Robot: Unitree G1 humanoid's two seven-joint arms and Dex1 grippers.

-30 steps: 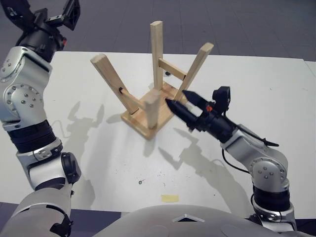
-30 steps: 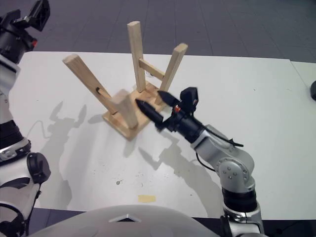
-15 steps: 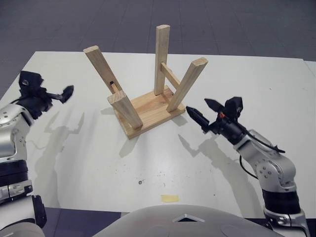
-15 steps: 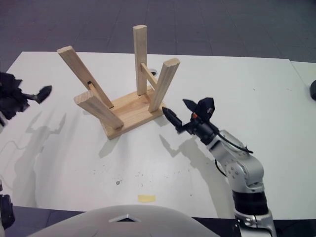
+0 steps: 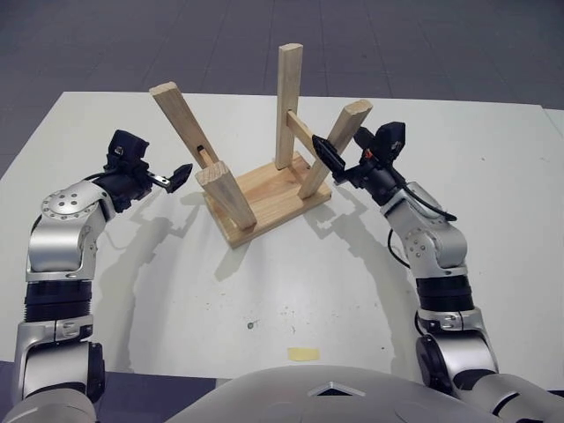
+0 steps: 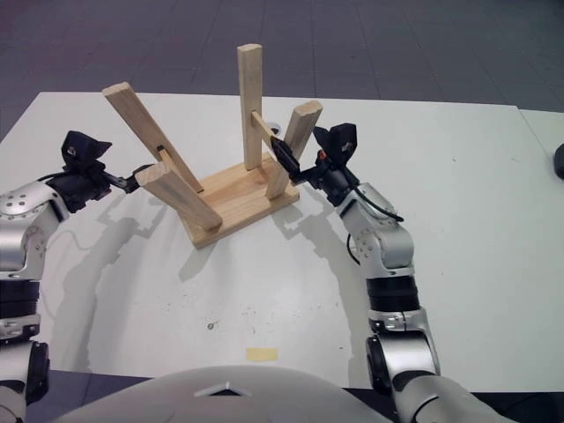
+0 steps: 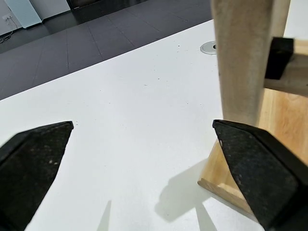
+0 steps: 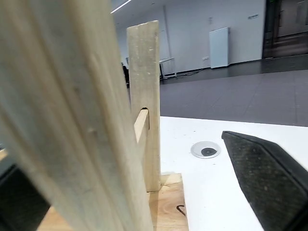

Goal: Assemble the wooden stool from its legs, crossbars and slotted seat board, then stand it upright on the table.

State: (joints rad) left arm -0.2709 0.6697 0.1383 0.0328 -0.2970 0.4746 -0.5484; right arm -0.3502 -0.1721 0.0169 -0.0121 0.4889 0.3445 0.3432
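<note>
Fingers [image 7: 34,166] of the left gripper [image 5: 176,176] stand wide apart at centre left, just beside the stool's [image 5: 264,189] front leg [image 5: 225,196]. The right gripper's [image 5: 339,143] fingers, apart, straddle the right leg [image 5: 354,115]. Upper centre, the stool sits upside down on the table [image 5: 132,291].

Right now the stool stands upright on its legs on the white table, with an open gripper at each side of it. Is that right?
Not quite. The stool is upside down, its seat board on the white table, as the left eye view shows. The left gripper and right gripper are indeed open, one at each side.
</note>
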